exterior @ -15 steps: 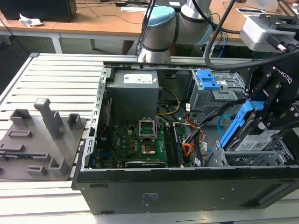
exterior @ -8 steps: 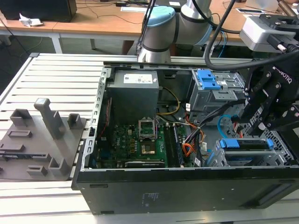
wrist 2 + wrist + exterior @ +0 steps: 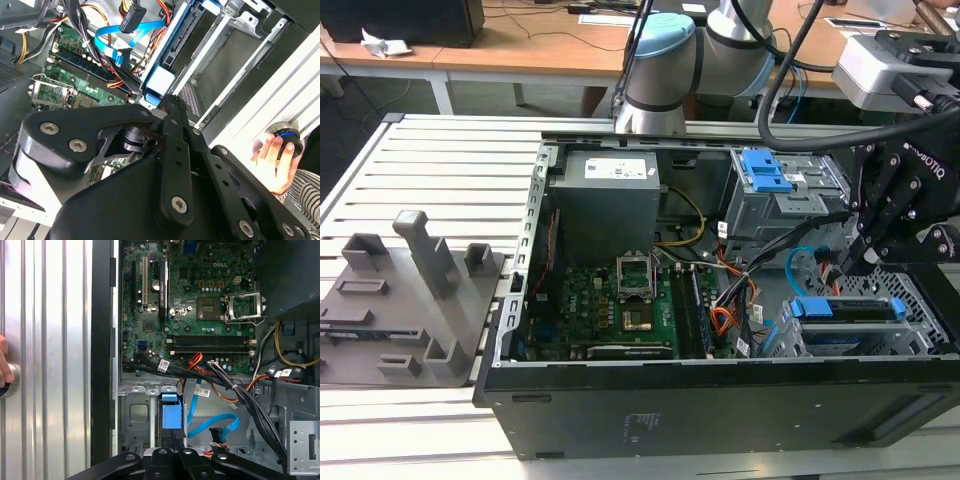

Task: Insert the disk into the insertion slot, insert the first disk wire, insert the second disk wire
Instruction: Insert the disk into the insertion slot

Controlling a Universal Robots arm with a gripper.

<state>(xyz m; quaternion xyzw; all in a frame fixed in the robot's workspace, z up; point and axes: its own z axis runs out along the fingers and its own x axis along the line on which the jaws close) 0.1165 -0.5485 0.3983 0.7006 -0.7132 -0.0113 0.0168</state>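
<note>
Disk (image 3: 848, 309): lies in the insertion slot (image 3: 782, 338), at 4 o'clock of the open computer case (image 3: 720, 400) in the exterior view, blue carrier end exposed.
Pincer (image 3: 176, 436): pressed together, empty, tip above the disk, not touching it.
Blue cable (image 3: 215, 424): connector hangs free nearby.

light: bright, even | glare: ribbed metal table (image 3: 50, 365) | shadow: computer case (image 3: 720, 400) interior dim

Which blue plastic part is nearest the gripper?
The blue carrier bracket of the disk, beside the gripper; the two latch tabs on the taller cage lie farther off.
</note>
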